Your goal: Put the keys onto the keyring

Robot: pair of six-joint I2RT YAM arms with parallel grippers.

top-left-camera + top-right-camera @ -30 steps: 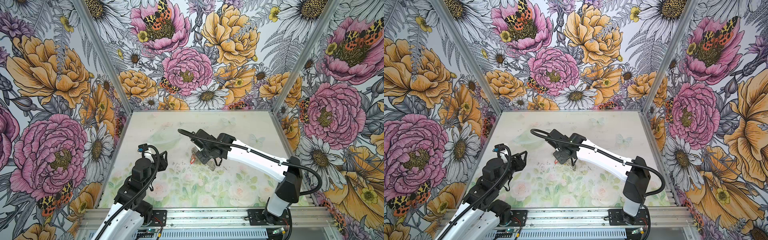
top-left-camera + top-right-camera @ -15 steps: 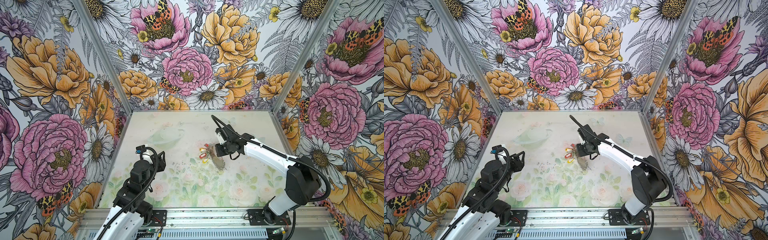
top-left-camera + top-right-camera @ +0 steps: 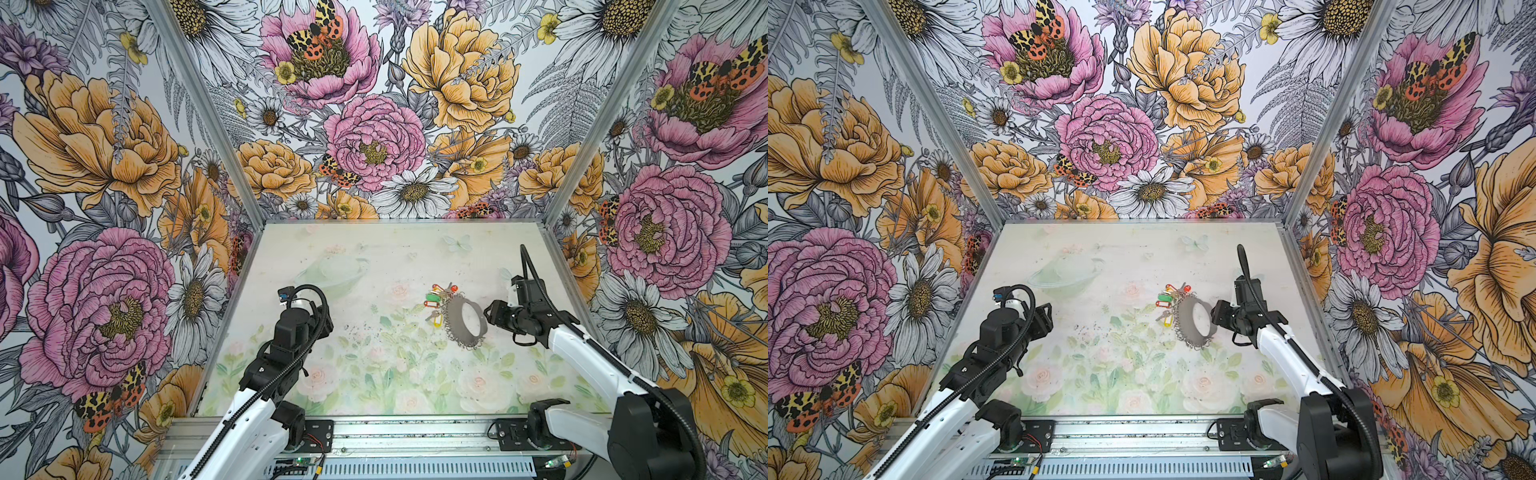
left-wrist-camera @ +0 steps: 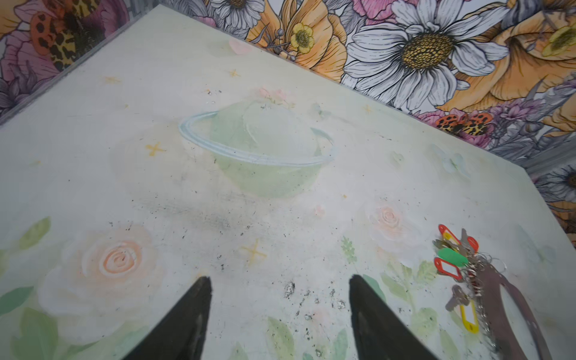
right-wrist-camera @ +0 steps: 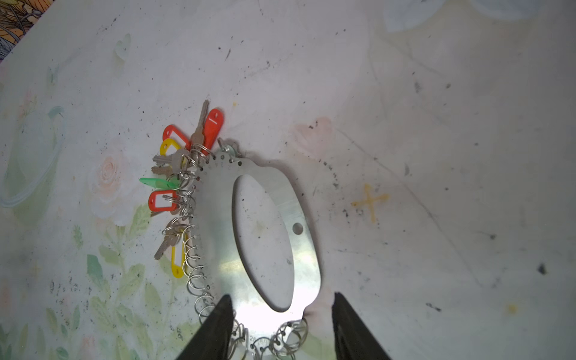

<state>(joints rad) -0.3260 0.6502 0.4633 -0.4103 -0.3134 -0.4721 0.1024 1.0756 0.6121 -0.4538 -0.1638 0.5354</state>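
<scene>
Above the table (image 3: pixel 374 374), the left gripper (image 4: pixel 278 279) is gaping empty, well apart. The right gripper (image 5: pixel 281 295) is hovering released over the keyring (image 3: pixel 462 337), which is lying flat right of centre. The keys (image 5: pixel 177 174) are seemingly hanging on its rings already, so little is remaining.
</scene>
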